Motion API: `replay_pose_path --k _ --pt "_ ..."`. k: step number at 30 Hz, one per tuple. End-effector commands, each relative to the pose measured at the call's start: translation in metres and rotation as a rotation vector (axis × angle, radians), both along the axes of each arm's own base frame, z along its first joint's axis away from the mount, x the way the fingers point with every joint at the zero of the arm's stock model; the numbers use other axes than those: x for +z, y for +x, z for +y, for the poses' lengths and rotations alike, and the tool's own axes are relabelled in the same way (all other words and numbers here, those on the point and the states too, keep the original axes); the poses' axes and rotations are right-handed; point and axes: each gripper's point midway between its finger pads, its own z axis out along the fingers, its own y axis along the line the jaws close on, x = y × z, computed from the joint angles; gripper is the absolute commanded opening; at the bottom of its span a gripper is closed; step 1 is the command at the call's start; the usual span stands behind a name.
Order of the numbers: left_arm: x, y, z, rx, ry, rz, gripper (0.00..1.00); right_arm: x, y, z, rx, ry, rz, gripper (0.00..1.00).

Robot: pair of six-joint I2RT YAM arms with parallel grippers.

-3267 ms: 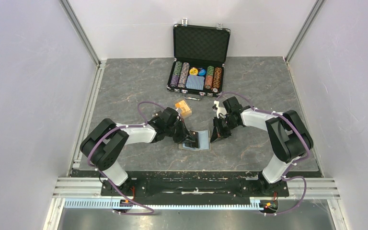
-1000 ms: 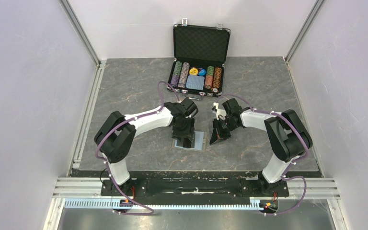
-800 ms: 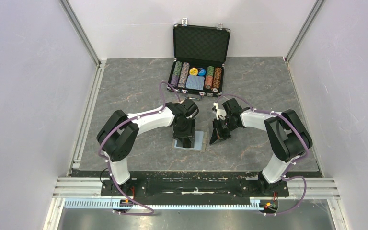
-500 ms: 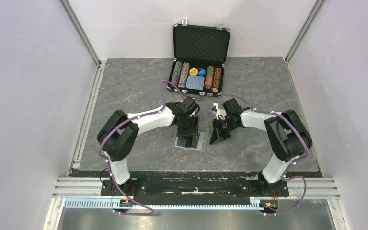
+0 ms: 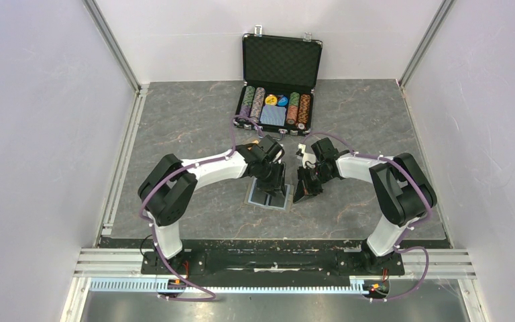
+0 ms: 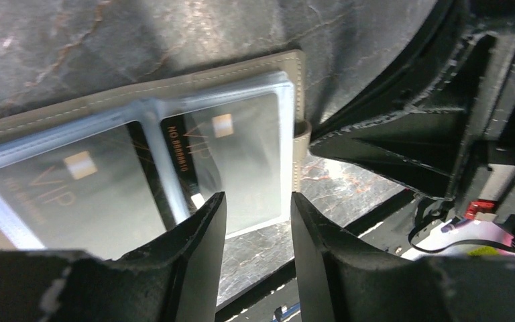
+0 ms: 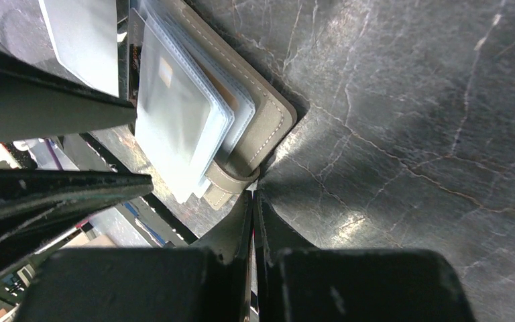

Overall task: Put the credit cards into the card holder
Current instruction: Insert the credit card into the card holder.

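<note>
Downward, left tool (image 6: pixel 256 201) (over card holder (image 6: pixel 174 84))

1. From overhead, the left pincer (image 5: pixel 272 181) is covering the far part of the card holder (image 5: pixel 267 200).
2. At the left wrist, the picture's edge is cutting off one end of the holder, and the black cards (image 6: pixel 204 157) are showing readable lettering under clear sleeves (image 6: pixel 251 107).
3. At the right wrist, the left pincer's fingers (image 7: pixel 40 100) are hiding part of the holder's pages.

Your top view is bright and evenly lit from above. Your wrist views are dimmer, with glare on the table (image 7: pixel 349 228) and blurred near fingers (image 6: pixel 194 268).
</note>
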Motion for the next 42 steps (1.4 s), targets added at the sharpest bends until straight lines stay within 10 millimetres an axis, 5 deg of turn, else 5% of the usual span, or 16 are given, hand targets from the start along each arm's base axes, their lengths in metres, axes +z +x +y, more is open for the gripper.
replay_pose_path --k 1,11,21,33,42 --pt "0.023 0.004 -0.024 -0.031 -0.101 -0.038 0.46 -0.007 -0.004 -0.002 0.023 -0.016 0.001 0.00" --pt "0.037 0.011 -0.004 0.026 -0.053 -0.090 0.46 0.011 0.013 -0.010 0.016 -0.058 -0.127 0.05" --pt "0.013 0.015 0.004 0.033 0.036 -0.050 0.26 0.040 0.033 0.004 -0.028 0.078 -0.260 0.42" --pt "-0.019 0.006 0.014 0.028 0.112 0.008 0.17 0.029 0.022 0.026 -0.019 0.243 -0.173 0.39" --pt "-0.030 0.003 0.017 0.025 0.134 0.032 0.11 0.010 0.001 0.020 0.015 0.228 -0.107 0.36"
